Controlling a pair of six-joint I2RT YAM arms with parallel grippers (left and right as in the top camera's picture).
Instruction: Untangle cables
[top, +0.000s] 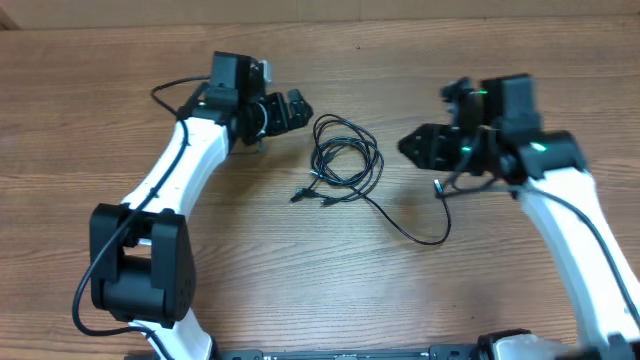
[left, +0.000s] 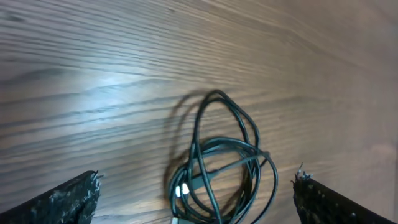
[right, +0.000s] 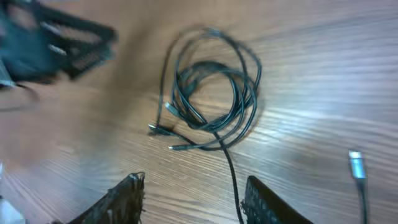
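Observation:
The cables (top: 345, 160) lie as a small black coiled bundle in the middle of the wooden table, with plug ends at its lower left and one long strand trailing right to a silver plug (top: 438, 187). My left gripper (top: 297, 108) is open and empty just left of the bundle. In the left wrist view the coil (left: 221, 165) lies between the open fingers (left: 196, 190). My right gripper (top: 415, 145) is open and empty to the right of the bundle. The right wrist view shows the coil (right: 211, 93) ahead of the open fingers (right: 193, 186), the trailing strand between them.
The wooden table (top: 320, 260) fills all views. The silver plug end (right: 356, 163) lies apart at the right of the right wrist view. The left arm shows blurred at the top left of that view (right: 50, 43).

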